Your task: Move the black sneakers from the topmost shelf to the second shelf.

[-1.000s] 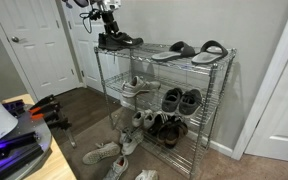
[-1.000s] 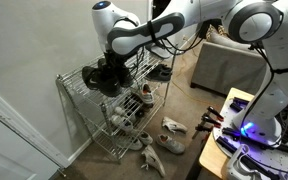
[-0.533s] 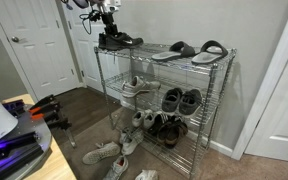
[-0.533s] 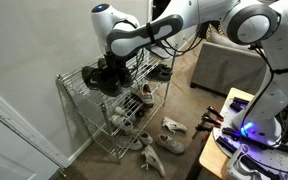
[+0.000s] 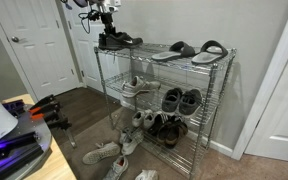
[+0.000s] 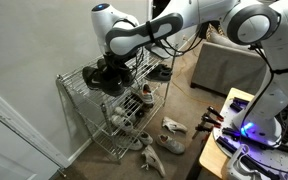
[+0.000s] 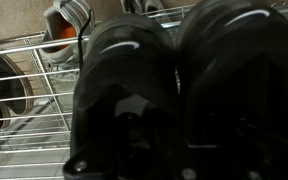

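gripper (image 5: 107, 24): parked right on top of the black sneakers (image 5: 117, 41) at the end of the rack near the door. I can't tell if the fingers are clamped on them or not, none of my views show the fingers.
wrist cam: sneakers (image 7: 164, 90) filling the picture, toes up, wire grid off to the side.
sneakers: on the top shelf (image 5: 149, 59), soles look like they're resting on the wire.
what changed: the gripper came down a little. The sneakers match the last second in both exterior views.
meaning: I'd say I'm at the grab, and the lift hasn't started.
second shelf (image 5: 112, 93): white shoes (image 5: 139, 88) and dark grey shoes (image 5: 181, 100) are on it, so the open spot looks like the door end.
sandals (image 5: 174, 50): further along the top shelf, well apart from the gripper.
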### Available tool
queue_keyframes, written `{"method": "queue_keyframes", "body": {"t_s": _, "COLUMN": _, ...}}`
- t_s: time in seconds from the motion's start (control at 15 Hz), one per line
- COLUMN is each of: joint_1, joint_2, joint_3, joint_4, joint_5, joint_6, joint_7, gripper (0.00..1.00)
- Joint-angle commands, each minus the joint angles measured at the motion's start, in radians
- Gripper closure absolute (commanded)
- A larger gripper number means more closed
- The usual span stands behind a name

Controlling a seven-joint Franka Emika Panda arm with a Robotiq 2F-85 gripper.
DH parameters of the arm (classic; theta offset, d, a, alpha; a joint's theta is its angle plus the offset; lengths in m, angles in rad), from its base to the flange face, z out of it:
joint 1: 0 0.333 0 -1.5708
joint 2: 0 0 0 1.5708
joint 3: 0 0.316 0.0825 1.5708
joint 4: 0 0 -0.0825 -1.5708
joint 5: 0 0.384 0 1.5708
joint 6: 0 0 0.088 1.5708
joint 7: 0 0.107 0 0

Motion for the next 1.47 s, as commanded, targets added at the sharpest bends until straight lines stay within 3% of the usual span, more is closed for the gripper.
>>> {"method": "queue_keyframes", "body": {"t_s": 0.0, "joint_1": -0.014, "joint_2": -0.073, "joint_3": 0.015, "joint_4": -0.032, "joint_5": 0.037, "joint_6": -0.07, "joint_7": -0.012, "gripper": 0.94}}
{"method": "queue_keyframes", "body": {"t_s": 0.73, "joint_1": -0.017, "joint_2": -0.319, "joint_3": 0.011, "joint_4": -0.176, "joint_5": 0.072, "joint_6": -0.17, "joint_7": -0.03, "gripper": 0.94}}
{"method": "queue_keyframes", "body": {"t_s": 1.13, "joint_1": -0.01, "joint_2": -0.536, "joint_3": 0.005, "joint_4": -0.365, "joint_5": 0.045, "joint_6": -0.282, "joint_7": -0.051, "gripper": 0.94}}
{"method": "queue_keyframes", "body": {"t_s": 1.2, "joint_1": -0.045, "joint_2": -0.574, "joint_3": 0.048, "joint_4": -0.4, "joint_5": 0.037, "joint_6": -0.306, "joint_7": -0.063, "gripper": 0.94}}
{"method": "queue_keyframes", "body": {"t_s": 1.4, "joint_1": -0.078, "joint_2": -0.667, "joint_3": 0.088, "joint_4": -0.512, "joint_5": 0.072, "joint_6": -0.377, "joint_7": -0.139, "gripper": 0.94}}
